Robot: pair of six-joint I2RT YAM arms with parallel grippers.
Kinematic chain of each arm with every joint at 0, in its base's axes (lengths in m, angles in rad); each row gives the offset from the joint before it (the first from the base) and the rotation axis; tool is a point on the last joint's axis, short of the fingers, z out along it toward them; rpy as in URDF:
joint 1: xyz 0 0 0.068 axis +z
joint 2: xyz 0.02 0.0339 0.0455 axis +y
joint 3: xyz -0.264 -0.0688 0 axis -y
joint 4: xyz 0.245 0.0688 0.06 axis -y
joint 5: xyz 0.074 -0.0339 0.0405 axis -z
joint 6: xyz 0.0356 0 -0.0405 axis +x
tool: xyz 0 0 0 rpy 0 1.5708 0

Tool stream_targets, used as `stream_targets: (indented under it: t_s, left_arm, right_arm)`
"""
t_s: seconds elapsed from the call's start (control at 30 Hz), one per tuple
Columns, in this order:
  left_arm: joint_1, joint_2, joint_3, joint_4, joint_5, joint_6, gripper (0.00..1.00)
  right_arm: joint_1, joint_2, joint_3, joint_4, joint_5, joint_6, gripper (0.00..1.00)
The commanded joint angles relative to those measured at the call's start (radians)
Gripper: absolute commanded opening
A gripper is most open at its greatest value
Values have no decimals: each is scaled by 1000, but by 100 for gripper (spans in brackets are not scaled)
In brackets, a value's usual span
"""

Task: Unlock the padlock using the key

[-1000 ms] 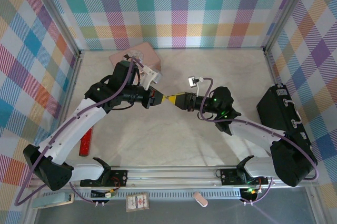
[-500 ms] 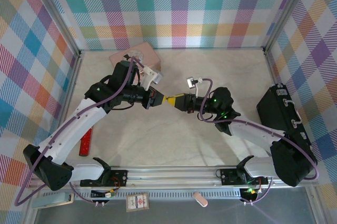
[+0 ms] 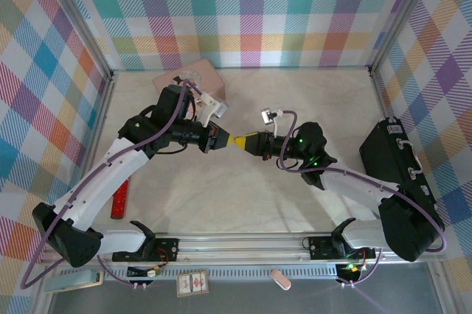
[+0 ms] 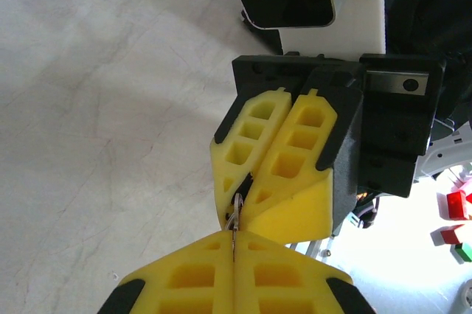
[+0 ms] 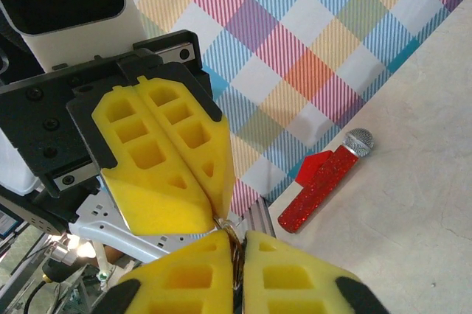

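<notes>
Wedges, yellow and pocketed: left fingers (image 4: 190, 278) and right fingers (image 4: 304, 158) each pinch one thin silver loop (image 4: 234, 219).

A robotics lab test cell: a left arm (image 3: 110, 166) and a right arm (image 3: 354, 185) bolted to an aluminium rail (image 3: 243, 244) at a pale table (image 3: 310, 93), boxed in by metal-framed plaid panels (image 3: 251, 12).
</notes>
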Motion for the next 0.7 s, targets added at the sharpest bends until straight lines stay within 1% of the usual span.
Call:
stream_targets:
  t_s: [0.0,0.17,0.3,0.33,0.4,0.47,0.53,0.6,0.67]
  left_arm:
    - [-1,-12,19,38,0,7,0]
    - [-1,-21,15,50,-22,2,0]
    - [-1,-27,10,62,-36,-7,7]
    - [-1,-32,7,68,-46,-10,10]
    - [-1,-45,-3,82,-81,-25,22]
    - [0,-75,-27,117,-152,-52,39]
    - [9,-121,-72,179,-218,-89,50]
    - [33,-168,-124,246,-283,-145,56]
    - [76,-205,-177,294,-342,-220,60]
  right_arm:
    - [11,-9,30,6,-14,-30,6]
    - [11,-19,33,-35,0,-43,0]
    - [10,-24,36,-57,10,-44,0]
    - [11,-26,36,-66,16,-45,0]
    - [10,-34,39,-105,41,-50,0]
    - [11,-49,49,-194,92,-73,0]
    - [11,-70,50,-311,175,-96,0]
    - [7,-87,40,-391,259,-102,0]
    - [3,-100,25,-425,316,-96,0]
